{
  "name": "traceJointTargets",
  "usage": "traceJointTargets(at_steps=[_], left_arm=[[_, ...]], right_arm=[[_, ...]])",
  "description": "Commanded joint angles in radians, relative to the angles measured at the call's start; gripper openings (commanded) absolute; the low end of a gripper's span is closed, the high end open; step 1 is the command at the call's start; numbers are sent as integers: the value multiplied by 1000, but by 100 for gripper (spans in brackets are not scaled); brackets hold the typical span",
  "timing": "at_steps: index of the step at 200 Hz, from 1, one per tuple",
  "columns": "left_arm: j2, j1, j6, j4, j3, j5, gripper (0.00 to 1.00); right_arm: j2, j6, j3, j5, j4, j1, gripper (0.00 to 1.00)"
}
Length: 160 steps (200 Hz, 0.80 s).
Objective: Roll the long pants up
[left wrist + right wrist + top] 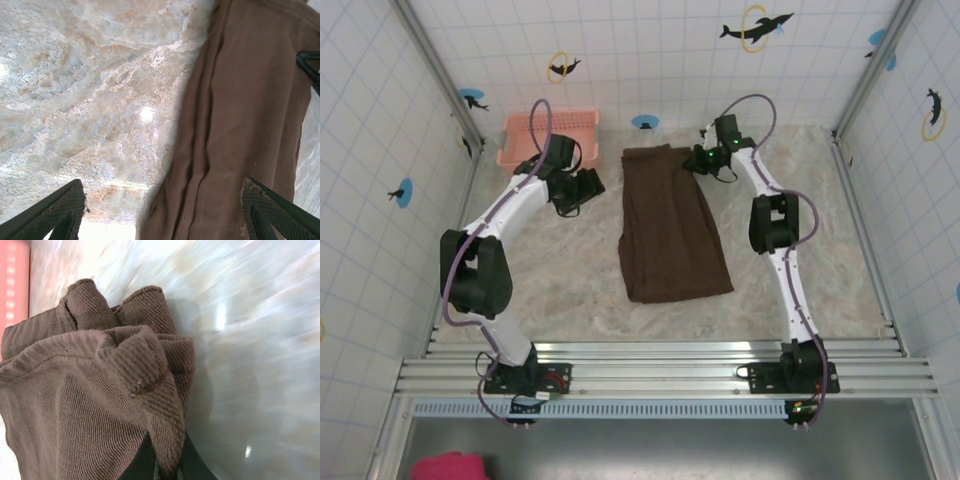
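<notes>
1. The right tool (167, 467) is clamped on the far right corner of the long pants (672, 230), bunching the fabric.
2. The left tool (582, 192) hovers with its fingers apart by their left edge.
3. The pants lie flat mid-tabletop (570, 290), right of a pink basket (550, 135).

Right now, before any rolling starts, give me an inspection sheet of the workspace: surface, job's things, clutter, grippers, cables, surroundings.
Surface: marbled table, flat, with glare spots.
Job's things: long pants lying flat, folded lengthwise, not yet rolled.
Clutter: pink basket at the far left, apart from the pants; contents cannot be told.
Grippers: left gripper open, near the pants' left edge; right gripper shut on the pants' far right corner.
Cables: purple cable looping along each arm, off the pants.
Surroundings: tiled walls with dolphin stickers; bright pink cloth beyond the table's near edge.
</notes>
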Motion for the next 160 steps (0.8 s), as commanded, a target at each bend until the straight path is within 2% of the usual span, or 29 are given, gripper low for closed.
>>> traceJointTargets(at_steps=[1,5,12,15,16,17,20,21,23,24,31,37,54,70,110,140,160], left_arm=[[-14,-8,11,-30,43,-14,82],[-12,-8,9,-30,44,-14,83],[-8,-10,10,-30,47,-13,83],[-7,-11,10,-30,48,-13,83],[-5,-11,10,-30,48,-13,83],[-6,-11,9,-30,49,-13,83],[-4,-14,10,-30,48,-12,83],[-3,-14,10,-30,49,-12,83],[-2,-14,10,-29,47,-11,84],[-2,-14,10,-29,47,-10,84],[3,-20,9,-25,43,-3,85],[2,-24,11,-20,36,4,86],[-16,-32,14,19,-19,35,86],[-57,-32,-3,79,-121,70,86],[-152,-74,-100,250,-356,165,85],[-167,-166,-201,380,-472,200,88],[-164,-225,-262,448,-548,212,90]], right_arm=[[36,51,37,45,53,-20,0],[33,49,36,38,52,-22,0],[24,41,35,22,48,-23,11],[20,38,35,15,45,-24,21],[16,36,34,10,42,-24,27],[16,36,34,10,42,-24,27],[11,32,32,5,39,-25,37],[7,29,31,2,35,-25,43],[3,27,31,1,33,-25,46],[-2,22,29,0,30,-25,51],[-32,0,20,3,9,-26,65],[-65,-18,3,16,-3,-28,72],[-212,-87,-100,44,-38,-41,81],[-385,-141,-269,69,-70,-57,100],[-802,-266,-807,124,-110,-45,97],[-1001,-229,-1162,136,-49,-44,95],[-1090,-207,-1306,154,-34,-26,94]])
